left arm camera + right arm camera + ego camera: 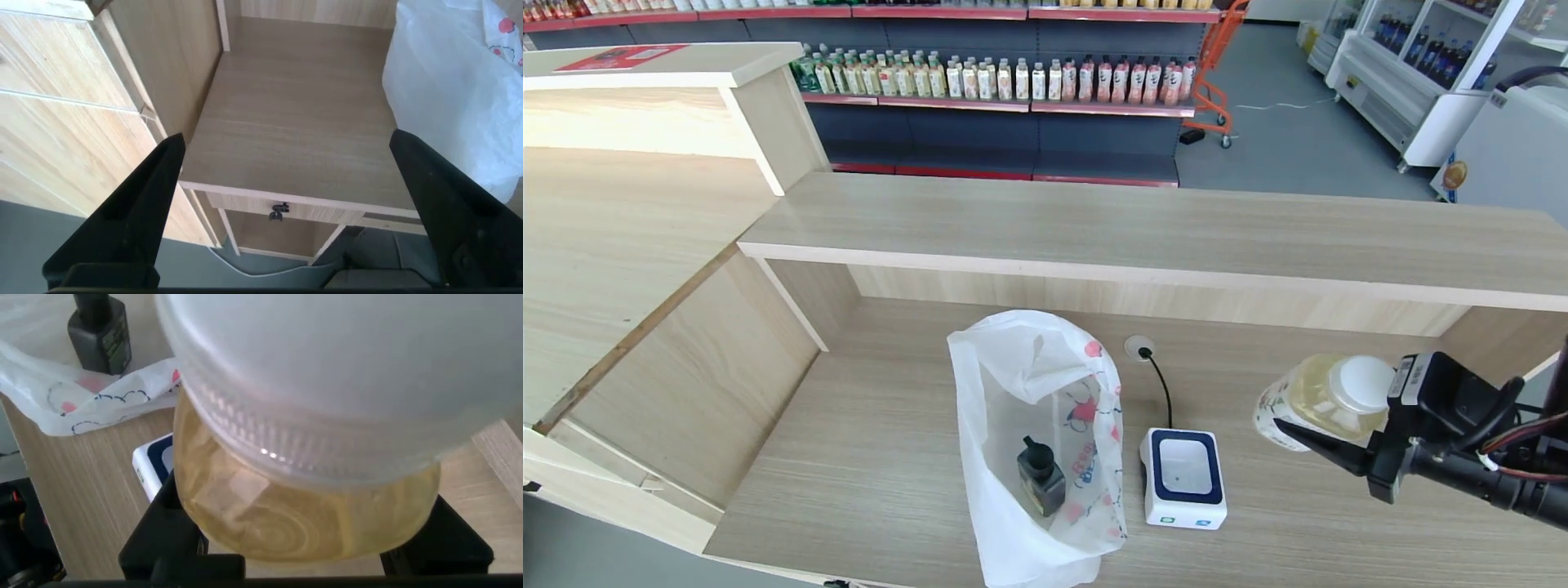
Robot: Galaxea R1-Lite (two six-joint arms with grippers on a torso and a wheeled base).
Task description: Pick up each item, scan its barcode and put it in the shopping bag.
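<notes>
Bottle point(1311, 392) hangs over the counter point(890, 457), clamped in your right gripper point(1305, 420), long axis 9-to-3, cap toward the wrist. Scanner point(1183, 478) sits near at 8 o'clock; left gripper point(286, 204) is spread wide.

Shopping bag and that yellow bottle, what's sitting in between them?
The white and blue scanner sits on the counter between the shopping bag and the bottle, close beside the bag. The head view shows it.

Matte black right arm point(1478, 478), tapered black fingers point(1323, 447), red-and-black cables point(1515, 445).
</notes>
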